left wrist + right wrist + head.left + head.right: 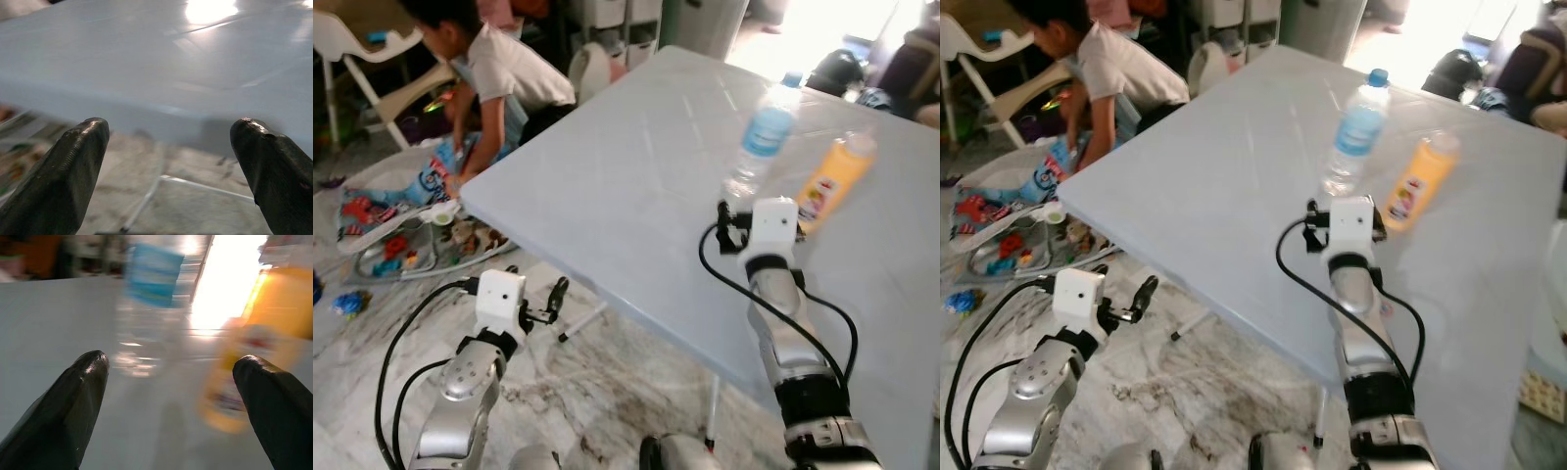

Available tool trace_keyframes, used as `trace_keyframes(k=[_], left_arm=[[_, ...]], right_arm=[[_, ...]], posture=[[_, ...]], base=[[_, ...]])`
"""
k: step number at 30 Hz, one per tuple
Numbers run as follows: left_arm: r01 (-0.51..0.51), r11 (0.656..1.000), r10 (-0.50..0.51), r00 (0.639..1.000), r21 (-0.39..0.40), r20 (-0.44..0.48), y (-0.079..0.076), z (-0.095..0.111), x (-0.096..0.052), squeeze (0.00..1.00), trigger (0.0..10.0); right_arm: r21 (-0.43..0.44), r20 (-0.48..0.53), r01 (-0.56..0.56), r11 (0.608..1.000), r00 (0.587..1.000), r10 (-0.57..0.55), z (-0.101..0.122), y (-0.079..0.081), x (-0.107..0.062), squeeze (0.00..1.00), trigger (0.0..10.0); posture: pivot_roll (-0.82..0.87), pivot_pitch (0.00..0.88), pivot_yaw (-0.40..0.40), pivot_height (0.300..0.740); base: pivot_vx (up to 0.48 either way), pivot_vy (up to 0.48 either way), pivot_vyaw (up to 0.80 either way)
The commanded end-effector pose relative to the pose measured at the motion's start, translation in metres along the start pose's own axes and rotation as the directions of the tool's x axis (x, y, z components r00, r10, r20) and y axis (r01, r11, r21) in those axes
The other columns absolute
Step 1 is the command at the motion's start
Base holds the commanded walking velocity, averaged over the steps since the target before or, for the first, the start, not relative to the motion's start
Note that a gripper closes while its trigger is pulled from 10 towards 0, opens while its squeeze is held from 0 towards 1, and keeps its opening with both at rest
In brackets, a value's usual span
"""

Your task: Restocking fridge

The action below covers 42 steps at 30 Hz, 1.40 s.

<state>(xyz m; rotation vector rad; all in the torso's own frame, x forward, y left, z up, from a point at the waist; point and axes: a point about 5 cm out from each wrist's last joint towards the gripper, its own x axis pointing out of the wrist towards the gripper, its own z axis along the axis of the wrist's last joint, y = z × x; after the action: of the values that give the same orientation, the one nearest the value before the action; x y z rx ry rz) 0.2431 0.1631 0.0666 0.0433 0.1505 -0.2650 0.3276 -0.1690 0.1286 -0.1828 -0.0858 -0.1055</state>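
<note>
Standing clear water bottle point(1355, 132), blue label, seemingly blurred.

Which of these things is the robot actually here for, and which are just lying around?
For the job: water bottle, orange juice bottle, both on the table; open right gripper nearing them.

Lying about: toys on the floor mat, white chair.

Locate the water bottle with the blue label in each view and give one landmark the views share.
Left eye view: water bottle stands on the table, upper right, beyond the right gripper.
Right eye view: right of centre.
Left wrist view: not in it.
Right wrist view: blurred, above the open fingers.
Shared landmark: the orange bottle beside it.
</note>
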Motion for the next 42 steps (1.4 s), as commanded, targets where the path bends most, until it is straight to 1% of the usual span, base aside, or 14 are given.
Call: trace_keyframes(k=[1,4,8,12,13,16,18,19,20,24,26,28,31,42], left_arm=[[0.026,1.000,-0.026,0.999,0.004,0.021,-0.005,0.006,0.001,0.00,10.0],[0.028,1.000,-0.028,0.999,0.006,0.021,-0.006,0.007,0.000,0.00,10.0],[0.024,1.000,-0.024,1.000,0.011,0.011,-0.005,0.006,-0.005,0.00,10.0],[0.021,1.000,-0.021,1.000,0.011,0.009,-0.004,0.006,-0.007,0.00,10.0],[0.019,1.000,-0.019,1.000,0.010,0.009,-0.004,0.006,-0.007,0.00,10.0],[0.020,1.000,-0.020,1.000,0.009,0.008,-0.004,0.007,-0.008,0.00,10.0],[0.022,1.000,-0.022,1.000,0.010,0.006,-0.005,0.006,-0.008,0.00,10.0],[0.026,1.000,-0.026,1.000,0.009,0.005,-0.005,0.006,-0.008,0.00,10.0],[0.033,0.999,-0.033,0.999,0.010,0.003,-0.007,0.006,-0.008,0.00,10.0],[0.039,0.999,-0.039,0.999,0.010,0.001,-0.008,0.007,-0.009,0.00,10.0],[0.038,0.999,-0.038,0.999,0.011,-0.001,-0.007,0.007,-0.009,0.00,10.0],[0.043,0.999,-0.043,0.999,0.011,-0.008,-0.007,0.006,-0.011,0.00,10.0],[0.056,0.998,-0.056,0.998,0.015,-0.022,-0.008,0.004,-0.014,0.00,10.0],[0.082,0.996,-0.079,0.995,0.046,-0.064,0.001,0.003,-0.026,0.00,10.0]], right_arm=[[-0.002,0.024,0.029,1.000,0.999,-0.029,0.005,-0.007,0.006,0.00,10.0],[0.008,0.058,0.025,1.000,0.998,-0.025,0.017,-0.009,0.020,0.00,10.0],[-0.003,0.123,-0.024,1.000,0.992,0.024,0.038,-0.003,0.035,0.00,10.0],[-0.018,0.152,-0.050,0.999,0.987,0.052,0.047,0.001,0.042,0.00,10.0],[-0.038,0.179,-0.054,0.998,0.982,0.060,0.053,0.003,0.044,0.00,10.0],[-0.038,0.214,-0.006,0.999,0.977,0.014,0.061,0.001,0.047,0.00,10.0],[-0.035,0.218,-0.004,0.999,0.976,0.012,0.062,0.002,0.048,0.00,10.0],[-0.051,0.223,0.011,0.999,0.975,0.001,0.063,0.001,0.049,0.00,10.0],[-0.069,0.232,0.038,0.997,0.972,-0.021,0.065,-0.001,0.049,0.00,10.0],[-0.072,0.244,0.087,0.994,0.967,-0.067,0.066,-0.008,0.049,0.00,10.0],[-0.053,0.243,0.085,0.995,0.967,-0.070,0.065,-0.010,0.048,0.00,10.0],[-0.029,0.243,0.119,0.993,0.964,-0.108,0.063,-0.019,0.046,0.00,10.0],[-0.010,0.229,0.131,0.991,0.965,-0.126,0.063,-0.023,0.048,0.00,10.0],[0.015,0.206,0.160,0.987,0.965,-0.159,0.058,-0.023,0.051,0.00,10.0]], posture=[[0.04,0.120,-0.033,0.740],[0.05,0.129,-0.031,0.740],[0.05,0.142,-0.030,0.740],[0.06,0.147,-0.032,0.740],[0.06,0.148,-0.032,0.740],[0.07,0.149,-0.031,0.740],[0.06,0.148,-0.028,0.740],[0.06,0.148,-0.028,0.740],[0.07,0.150,-0.026,0.740],[0.07,0.150,-0.026,0.740],[0.07,0.155,-0.025,0.740],[0.07,0.164,-0.019,0.740],[0.07,0.180,-0.003,0.740],[0.11,0.209,0.040,0.740]], base=[[0.000,0.000,-0.52],[0.000,0.000,-0.17],[0.000,0.000,0.00],[0.000,0.000,0.00],[0.000,0.000,0.00],[0.000,0.000,0.00],[0.000,0.000,0.00],[0.000,0.000,0.00],[0.000,0.000,0.00],[0.000,0.000,0.00],[0.000,0.000,0.00],[0.000,0.000,0.00],[0.000,0.000,0.00],[0.000,0.000,0.00]])
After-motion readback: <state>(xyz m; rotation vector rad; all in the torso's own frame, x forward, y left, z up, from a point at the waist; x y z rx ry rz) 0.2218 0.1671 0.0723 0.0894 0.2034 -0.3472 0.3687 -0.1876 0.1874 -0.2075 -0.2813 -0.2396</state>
